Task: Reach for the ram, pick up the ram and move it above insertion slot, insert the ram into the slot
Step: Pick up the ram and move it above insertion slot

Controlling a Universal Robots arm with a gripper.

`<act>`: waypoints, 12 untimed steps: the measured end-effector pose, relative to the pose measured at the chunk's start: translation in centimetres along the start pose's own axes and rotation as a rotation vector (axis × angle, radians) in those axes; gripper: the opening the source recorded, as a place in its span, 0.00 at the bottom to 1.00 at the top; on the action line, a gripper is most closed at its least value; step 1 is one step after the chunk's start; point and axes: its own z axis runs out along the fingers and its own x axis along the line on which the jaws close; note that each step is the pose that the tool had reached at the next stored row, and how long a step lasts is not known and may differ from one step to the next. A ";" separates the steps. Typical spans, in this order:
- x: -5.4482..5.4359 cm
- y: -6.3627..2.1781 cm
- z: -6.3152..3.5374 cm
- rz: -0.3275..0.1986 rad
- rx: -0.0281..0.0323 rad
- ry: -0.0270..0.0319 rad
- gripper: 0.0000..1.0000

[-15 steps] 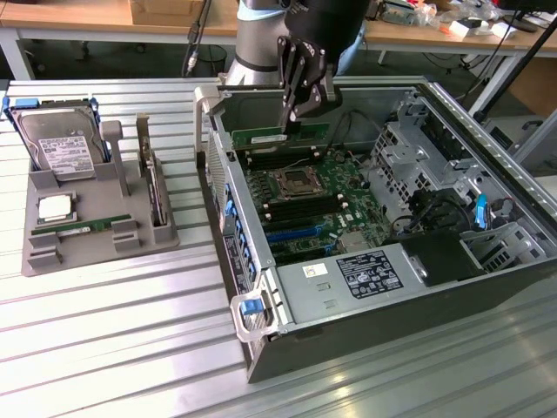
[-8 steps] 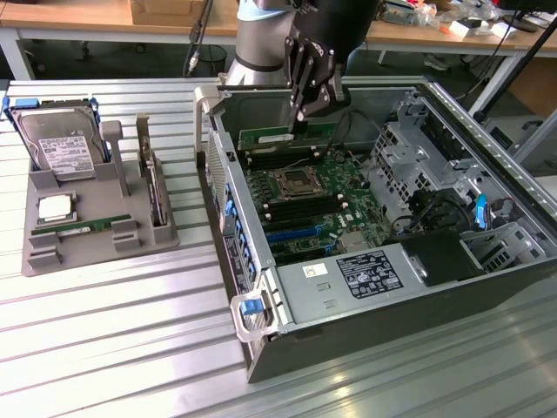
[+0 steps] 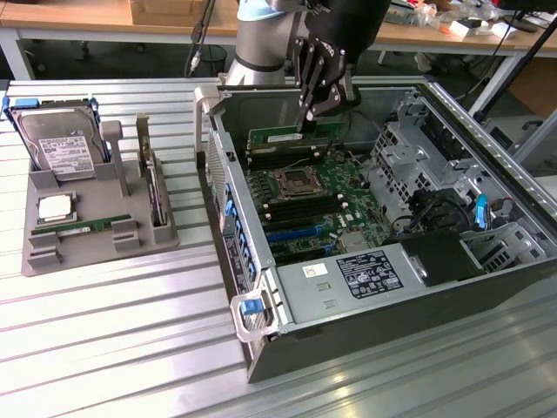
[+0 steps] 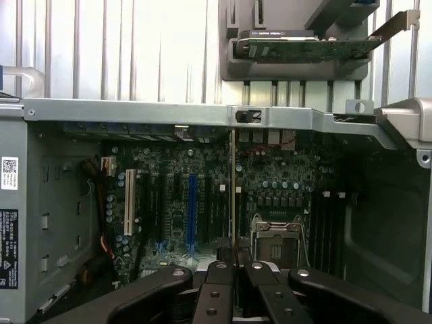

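The gripper (image 3: 307,116) gripped the ram (image 3: 280,138) upright, lengthwise well above the slots between the CPU socket and the blue slot, apparently aligned for insertion.

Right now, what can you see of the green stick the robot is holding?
The green stick is a long, thin circuit board with a white label. It stands on its long edge inside the computer case, above the black slots. The end effector is shut on its top edge. Its bottom does not touch a slot.
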 end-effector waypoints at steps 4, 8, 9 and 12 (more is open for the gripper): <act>0.0 -0.44 -0.02 0.000 0.0000 0.0000 0.12; 0.0 -0.82 -0.04 0.000 0.0000 0.0001 0.12; 0.0 -0.92 -0.04 0.000 0.0000 0.0000 0.12; 0.0 -1.23 -0.06 0.000 0.0000 0.0001 0.12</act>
